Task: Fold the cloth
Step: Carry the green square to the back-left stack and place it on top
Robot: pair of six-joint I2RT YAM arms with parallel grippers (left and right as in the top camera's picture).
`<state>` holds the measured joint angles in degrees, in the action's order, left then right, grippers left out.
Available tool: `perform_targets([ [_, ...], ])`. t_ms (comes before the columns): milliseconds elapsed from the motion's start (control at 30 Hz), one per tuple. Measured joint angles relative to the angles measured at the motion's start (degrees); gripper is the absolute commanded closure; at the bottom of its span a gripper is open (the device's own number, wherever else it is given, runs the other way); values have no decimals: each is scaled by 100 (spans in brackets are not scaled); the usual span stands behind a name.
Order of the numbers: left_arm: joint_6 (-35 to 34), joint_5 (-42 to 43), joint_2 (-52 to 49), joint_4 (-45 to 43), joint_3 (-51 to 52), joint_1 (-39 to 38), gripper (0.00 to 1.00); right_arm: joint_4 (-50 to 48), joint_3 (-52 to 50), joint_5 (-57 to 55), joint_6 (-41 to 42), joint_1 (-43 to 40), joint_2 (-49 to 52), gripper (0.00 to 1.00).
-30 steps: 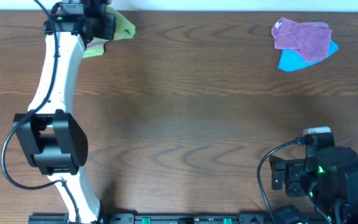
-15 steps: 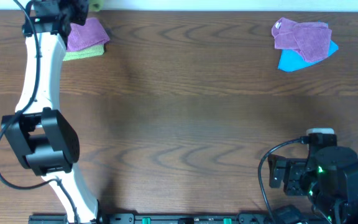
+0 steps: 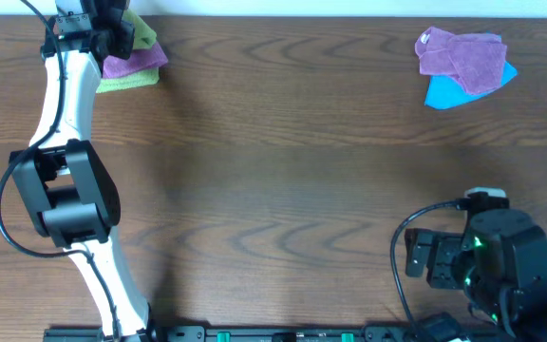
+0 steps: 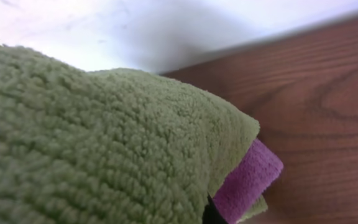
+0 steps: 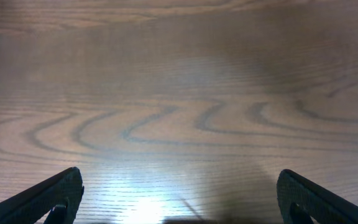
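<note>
**Left arm.** The arm runs up the left side of the overhead frame to the upper left corner. The left gripper [image 3: 110, 21] is clamped on the cloth [image 3: 142, 36], a lime-green fuzzy towel. The towel shows as a small bunch projecting to the right of the gripper, at the far edge of the table [image 3: 283, 171].

In the left wrist view the cloth [image 4: 92, 143] fills the left and centre of the frame, close to the lens. It hides the fingers almost completely. Only a dark tip shows at the bottom edge.

**Items under the cloth.** In the overhead frame a purple towel [image 3: 136, 63] lies just below the cloth. It rests on a paler yellow-green towel [image 3: 122, 85], whose edge shows along its lower side. In the left wrist view the purple towel [image 4: 247, 180] protrudes from under the cloth at lower right. It cannot be told whether the cloth touches the purple towel.

**Right arm.** The arm sits at the lower right of the overhead frame. The jaws of the right gripper [image 5: 179, 183] stand wide apart with nothing between them. Only bare wood shows in the right wrist view.

**Other items.** At the upper right of the overhead frame, purple towels [image 3: 463, 55] lie on a blue cloth [image 3: 444, 93], well apart from both grippers.
</note>
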<state>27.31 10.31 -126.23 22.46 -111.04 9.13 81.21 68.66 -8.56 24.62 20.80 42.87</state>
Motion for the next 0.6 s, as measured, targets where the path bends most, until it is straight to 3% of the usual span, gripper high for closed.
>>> perform_targets([
  [200,76,-136,0,330,0,4,94,-11,0,0,2,0,98,1],
  [300,133,-284,0,433,0,13,69,-13,0,0,2,0,111,1],
  [333,166,-334,0,516,0,33,34,-13,0,0,4,0,111,1],
  [367,197,-352,0,560,0,46,18,-22,0,2,4,0,111,1],
  [433,170,-393,0,680,0,81,2,-46,0,2,7,0,111,1],
  [600,157,-457,0,903,0,125,5,-48,0,2,26,0,116,1],
])
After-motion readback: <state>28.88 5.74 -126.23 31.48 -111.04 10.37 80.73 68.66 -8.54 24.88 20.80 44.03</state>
